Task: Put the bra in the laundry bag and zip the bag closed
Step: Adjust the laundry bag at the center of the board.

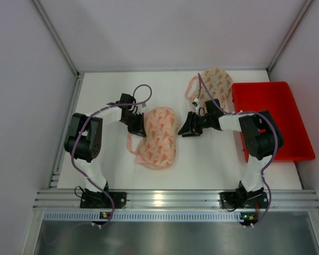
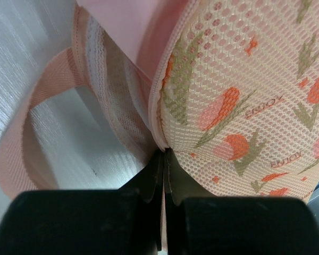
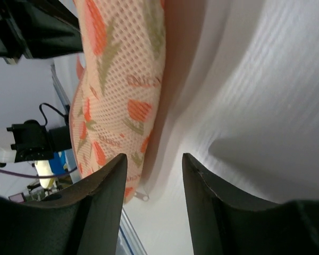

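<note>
The laundry bag (image 1: 159,137), a padded mesh pouch with an orange tulip print, lies mid-table. Out of its left side trails its own pink strap loop (image 2: 21,143); the bra shows as smooth pink cloth at the opening in the left wrist view. My left gripper (image 1: 140,127) is shut on the bag's left rim (image 2: 160,122), its jaws pressed together on the seam. My right gripper (image 1: 183,130) stands open just off the bag's right side, low over the table, with nothing between its fingers. The bag (image 3: 122,79) and its small metal zip pull (image 3: 141,196) show past the right gripper's left finger.
A red bin (image 1: 276,122) stands at the right, next to the right arm. A second tulip-print mesh piece (image 1: 217,82) with a pink strap lies at the back. White walls close in the left, back and right sides.
</note>
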### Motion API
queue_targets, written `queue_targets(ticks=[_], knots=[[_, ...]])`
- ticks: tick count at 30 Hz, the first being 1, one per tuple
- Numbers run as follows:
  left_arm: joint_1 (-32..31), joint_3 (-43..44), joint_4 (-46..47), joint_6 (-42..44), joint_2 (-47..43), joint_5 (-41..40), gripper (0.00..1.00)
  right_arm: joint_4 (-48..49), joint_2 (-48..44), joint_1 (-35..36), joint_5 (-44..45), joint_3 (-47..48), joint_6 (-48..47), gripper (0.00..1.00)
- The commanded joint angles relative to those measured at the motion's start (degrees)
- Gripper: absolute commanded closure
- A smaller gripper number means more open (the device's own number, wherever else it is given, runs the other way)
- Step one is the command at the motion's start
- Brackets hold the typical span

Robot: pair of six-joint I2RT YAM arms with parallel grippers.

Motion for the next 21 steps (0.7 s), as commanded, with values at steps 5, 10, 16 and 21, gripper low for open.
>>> queue_targets(ticks=[5,10,16,21], knots=[[0.26,-0.74,-0.52,3.24,5.72,-6.64,1.0,26.56,6.67,1.98,-3.24,-3.0,14.64,0.57],[0.44,-0.3,-0.78,3.33,5.9,-6.11,1.0,39.01,10.55,2.94,-4.64,-4.75,20.89,0.58],[1.14,0.4,-1.05,2.62,6.6,-4.89,1.0,55.66,15.39,4.53,-8.07,-5.72,35.04,0.66],[1.84,0.31,-1.31,2.36,5.29,-4.88,1.0,51.13,11.71,4.53,-7.55,-6.51,33.48,1.0]])
